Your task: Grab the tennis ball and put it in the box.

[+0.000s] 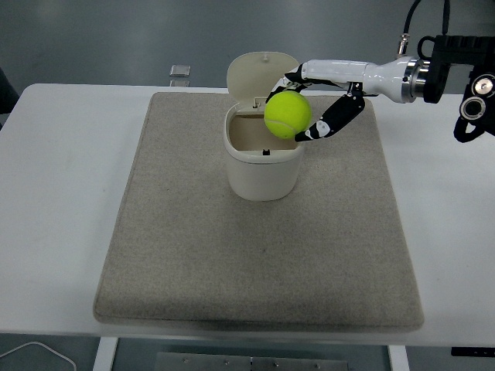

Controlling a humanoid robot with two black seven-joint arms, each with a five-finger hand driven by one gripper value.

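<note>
Over the right rim of the box [263, 166], the right hand [313, 108] is holding the ball [288, 114] between its curled fingers [334, 118] and the thumb side, with the white forearm reaching in from the right edge. The ball is sitting in the air above the opening, but off toward the right wall and not over the middle. If the fingers are letting go here, the ball is likely dropping into the box. A tennis ball is springy, so even a clean drop from this height is risking a rebound off the bottom and back out. The lid [257, 71] is standing open behind the box and leaning close to the hand; a further push inward is risking a knock against it, which could swing it shut or tip the light box over. The lower fingers are also hanging near the right wall, so a descent is in danger of nudging the box sideways on the mat. Going a little further left and lower before releasing is looking like the safer course. The left arm is not showing anywhere.
</note>
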